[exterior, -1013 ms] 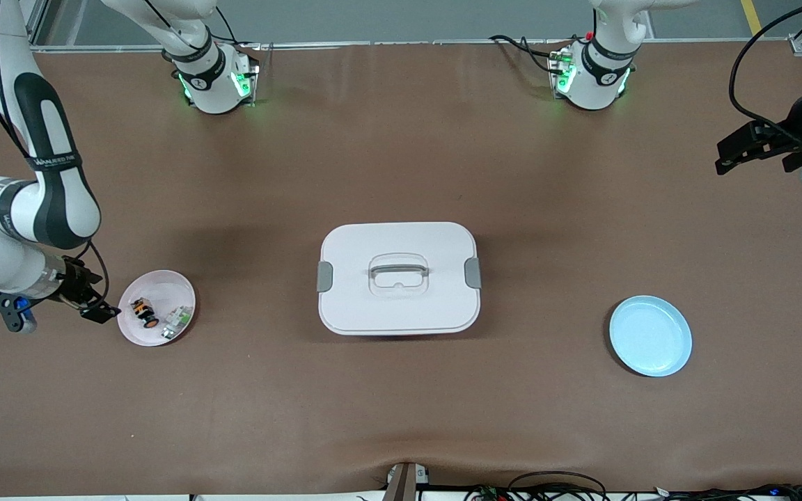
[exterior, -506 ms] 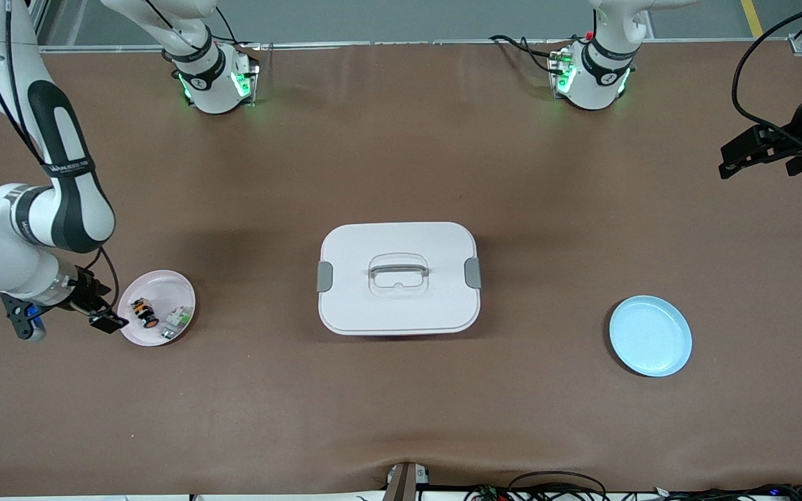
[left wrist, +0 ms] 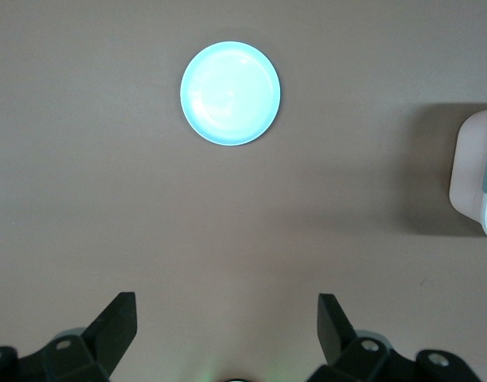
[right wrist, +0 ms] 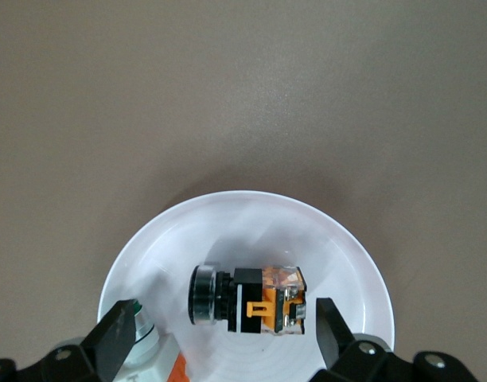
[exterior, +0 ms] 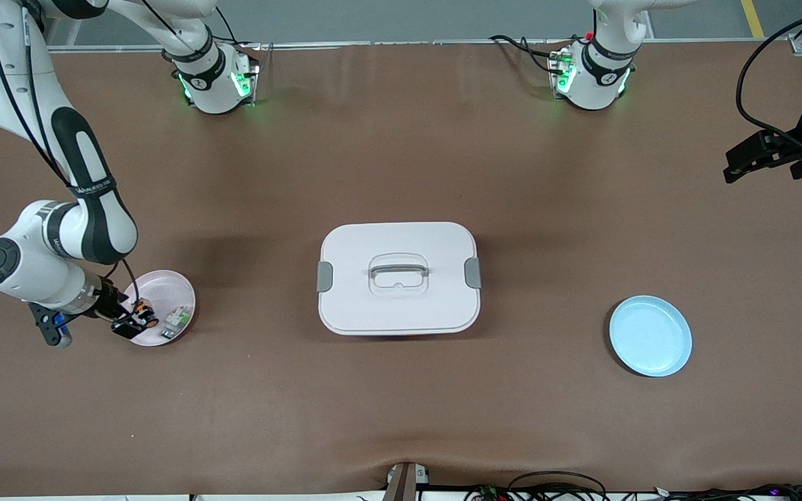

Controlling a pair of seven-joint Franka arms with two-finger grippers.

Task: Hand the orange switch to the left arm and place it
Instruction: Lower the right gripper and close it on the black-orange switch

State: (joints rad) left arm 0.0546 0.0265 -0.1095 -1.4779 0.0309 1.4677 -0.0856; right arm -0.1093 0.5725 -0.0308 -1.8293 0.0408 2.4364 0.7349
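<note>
The orange switch point(exterior: 147, 320) lies on its side on the pink plate point(exterior: 173, 291) at the right arm's end of the table. In the right wrist view the switch point(right wrist: 247, 298) shows a black body and an orange clip. My right gripper point(exterior: 129, 323) is open just over the plate, its fingers point(right wrist: 118, 328) spread on either side of the switch without touching it. My left gripper point(exterior: 738, 164) is open and empty, high over bare table at the left arm's end. The white box point(exterior: 399, 278) stands mid-table between the plates.
A white-and-green component point(exterior: 177, 319) lies on the pink plate beside the switch, close to one right finger point(right wrist: 148, 350). A blue plate point(exterior: 650, 336) sits toward the left arm's end and shows in the left wrist view point(left wrist: 230, 93), with the box's corner point(left wrist: 476, 179).
My right gripper has moved from beside the pink plate to over it, straddling the switch. My left gripper has drifted slightly toward the table's end.
</note>
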